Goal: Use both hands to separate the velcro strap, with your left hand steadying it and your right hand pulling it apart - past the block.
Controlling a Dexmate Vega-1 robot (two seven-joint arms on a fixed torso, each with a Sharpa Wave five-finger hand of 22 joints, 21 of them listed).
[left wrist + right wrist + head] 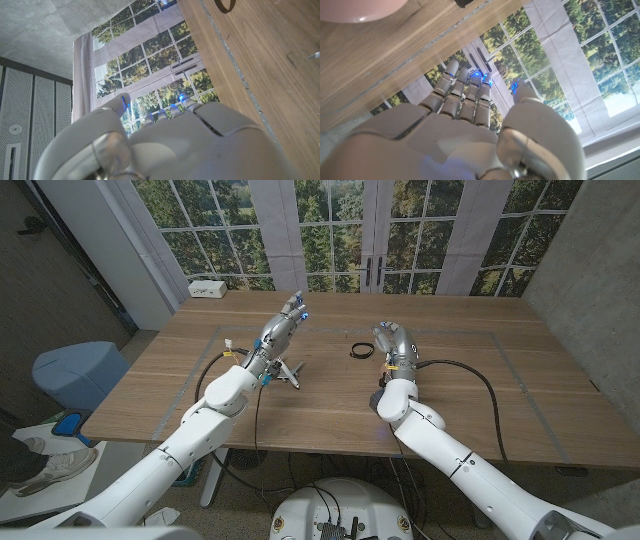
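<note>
Head view places the black looped velcro strap [361,351] on the light brown wooden table [330,410], with nothing gripping it. The robot's left hand [282,325] is raised to the left of the strap and well apart from it, fingers extended together toward the windows, holding nothing. The right hand [393,342] stands just to the right of the strap, fingers extended, holding nothing; it is not touching the strap. A small white and metal object [285,370] lies on the table to the left of the strap, nearer the robot. A white box [208,288] sits at the far left corner, well beyond the strap. Left wrist view shows the strap [225,5] on the tabletop beyond the left hand [170,145].
</note>
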